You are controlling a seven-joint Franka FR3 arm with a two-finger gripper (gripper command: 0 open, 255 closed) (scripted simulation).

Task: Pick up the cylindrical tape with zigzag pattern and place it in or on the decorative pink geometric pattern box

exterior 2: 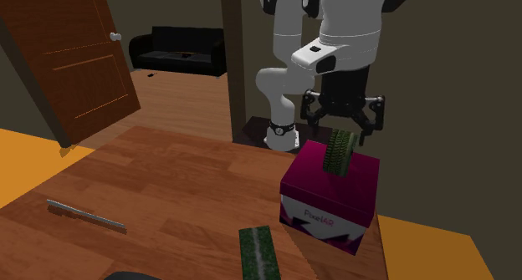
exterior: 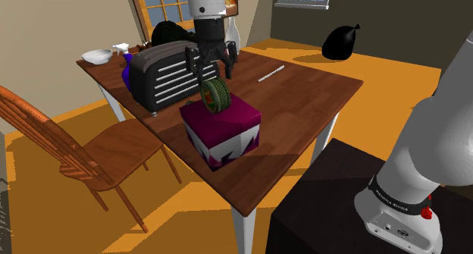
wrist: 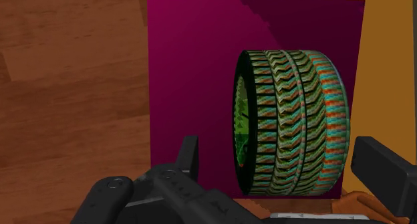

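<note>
The tape roll [exterior: 214, 95] with green, teal and orange zigzag bands stands on its edge on top of the magenta box [exterior: 221, 127], which has a pink and white geometric pattern on its sides. My gripper [exterior: 208, 69] hangs just above the roll, open. In the second exterior view the tape [exterior 2: 339, 150] rests on the box lid [exterior 2: 329, 195] under the gripper [exterior 2: 344, 124]. In the wrist view the fingers [wrist: 189, 152] stand apart on either side of the tape [wrist: 294, 122] without touching it, over the magenta lid [wrist: 194, 75].
A dark toaster [exterior: 163, 74] stands right behind the magenta box. A white bowl [exterior: 96, 57] and a blue bottle [exterior: 126, 67] sit at the far corner. A thin grey rod [exterior: 270, 73] lies on the table [exterior: 303, 101]. A wooden chair [exterior: 68, 150] stands beside it.
</note>
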